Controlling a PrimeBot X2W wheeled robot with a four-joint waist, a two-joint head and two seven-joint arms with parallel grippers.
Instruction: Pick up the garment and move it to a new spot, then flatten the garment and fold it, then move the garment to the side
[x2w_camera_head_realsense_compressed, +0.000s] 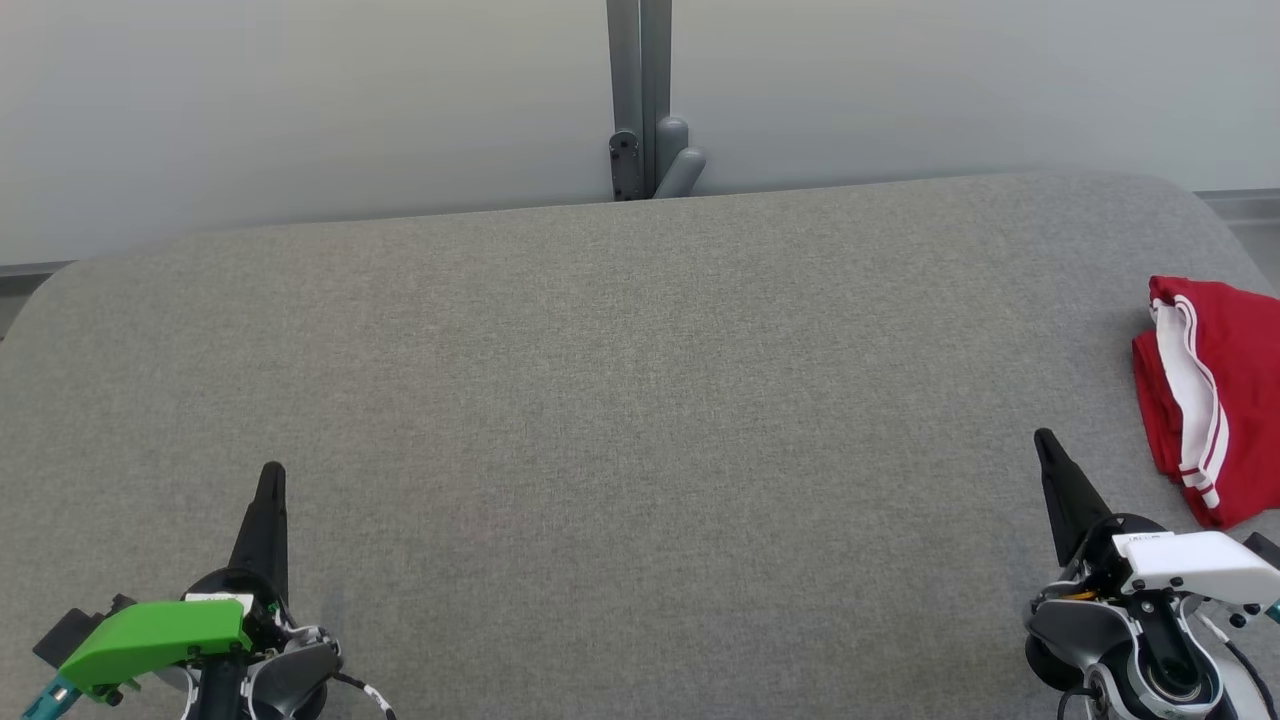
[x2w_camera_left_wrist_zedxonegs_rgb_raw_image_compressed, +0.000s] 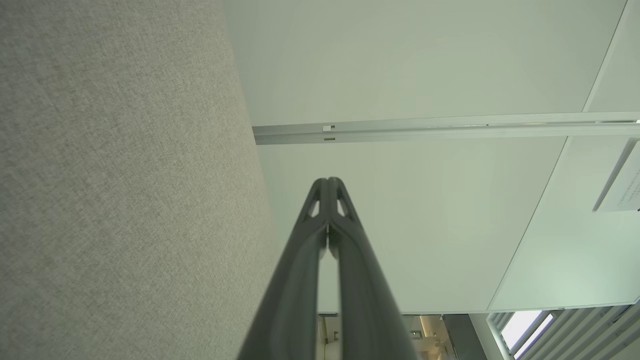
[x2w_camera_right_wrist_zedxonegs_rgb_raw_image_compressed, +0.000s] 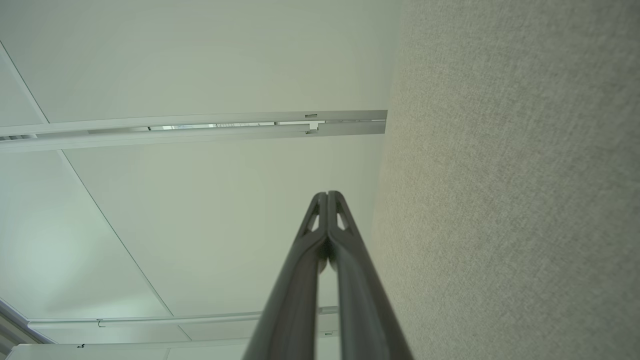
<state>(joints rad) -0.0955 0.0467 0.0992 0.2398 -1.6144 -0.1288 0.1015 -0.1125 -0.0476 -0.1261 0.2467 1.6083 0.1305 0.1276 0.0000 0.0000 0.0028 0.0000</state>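
Head view, right edge: soft red-and-white cloth garment (x2w_camera_head_realsense_compressed: 1225, 400) looks limp, light; pinch its hem. Left gripper (x2w_camera_head_realsense_compressed: 272, 470), right gripper (x2w_camera_head_realsense_compressed: 1044, 437) closed, empty.

Grey fabric-covered table (x2w_camera_head_realsense_compressed: 600, 380) spans foreground; pale wall (x2w_camera_head_realsense_compressed: 300, 100) behind, w/ grey upright post (x2w_camera_head_realsense_compressed: 640, 90) at 12 o'clock, even light

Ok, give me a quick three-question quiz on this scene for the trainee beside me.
1. True or false: the right fingers hold the red garment.
2. Where on the grey table does the garment lie? A: left edge. B: centre. C: right edge.
3. Fill in: the left fingers are open or shut: ___.
Key: 1 false; 2 C; 3 shut.
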